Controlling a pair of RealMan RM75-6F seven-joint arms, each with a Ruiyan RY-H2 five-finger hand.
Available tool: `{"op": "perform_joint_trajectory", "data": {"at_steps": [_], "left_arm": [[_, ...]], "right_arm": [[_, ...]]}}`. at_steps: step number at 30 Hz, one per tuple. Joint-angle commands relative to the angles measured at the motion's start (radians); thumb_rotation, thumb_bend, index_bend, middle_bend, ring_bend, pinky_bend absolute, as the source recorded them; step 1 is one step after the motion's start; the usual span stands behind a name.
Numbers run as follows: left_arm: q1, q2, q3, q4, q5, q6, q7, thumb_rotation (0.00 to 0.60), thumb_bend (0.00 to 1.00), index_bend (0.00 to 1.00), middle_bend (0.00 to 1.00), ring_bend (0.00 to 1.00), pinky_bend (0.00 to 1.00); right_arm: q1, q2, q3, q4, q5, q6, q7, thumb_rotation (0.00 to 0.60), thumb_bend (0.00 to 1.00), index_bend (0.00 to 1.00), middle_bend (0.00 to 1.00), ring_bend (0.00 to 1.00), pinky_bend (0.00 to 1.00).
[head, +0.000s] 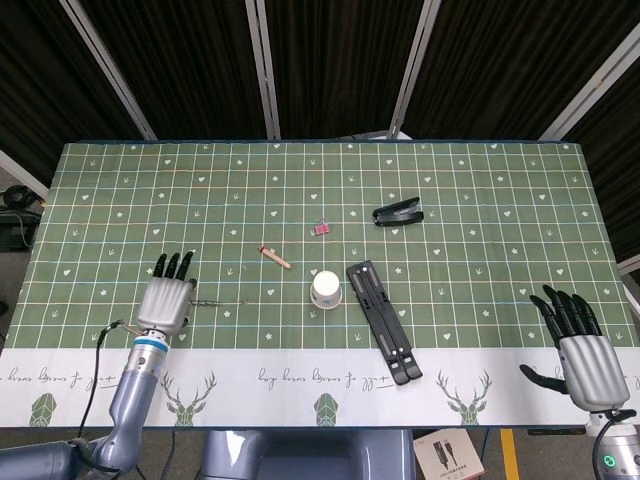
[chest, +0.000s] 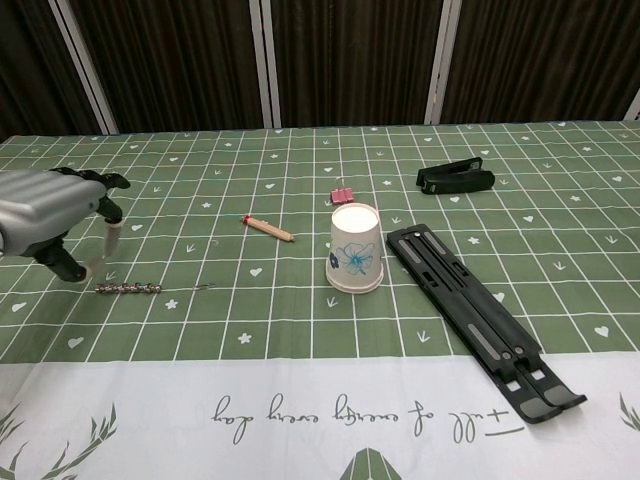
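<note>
My left hand (head: 167, 296) hovers over the table's left part, fingers apart and empty; the chest view shows this left hand (chest: 55, 215) just above and left of a small metal bead chain (chest: 128, 288). In the head view the bead chain (head: 206, 302) lies just right of the hand. My right hand (head: 579, 342) stays at the table's front right corner, fingers spread, holding nothing. An upturned paper cup (head: 326, 288) stands mid-table beside a black folding stand (head: 382, 320).
A short pencil stub (head: 274, 256), a pink binder clip (head: 321, 230) and a black stapler (head: 397, 212) lie further back on the green grid tablecloth (head: 480, 200). The cloth's white front band (head: 300, 378) runs along the near edge.
</note>
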Motion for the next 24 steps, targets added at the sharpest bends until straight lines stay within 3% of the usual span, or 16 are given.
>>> {"op": "perform_joint_trajectory", "data": {"at_steps": [1,13,24], "left_arm": [[-0.036,-0.040,-0.003,0.044,-0.036,0.009,0.037,0.600,0.37,0.49,0.00,0.00,0.00],[-0.094,-0.135,0.039,0.154,-0.074,0.025,0.086,0.600,0.33,0.48,0.00,0.00,0.00],[-0.120,-0.173,0.041,0.201,-0.087,0.025,0.075,0.600,0.33,0.46,0.00,0.00,0.00]], "right_arm": [[0.001,0.001,0.000,-0.001,0.000,-0.001,0.003,0.600,0.02,0.10,0.00,0.00,0.03],[0.005,0.002,0.000,-0.001,-0.003,-0.004,0.019,0.600,0.02,0.10,0.00,0.00,0.03],[0.006,0.003,-0.001,-0.002,-0.009,-0.002,0.024,0.600,0.02,0.10,0.00,0.00,0.03]]}}
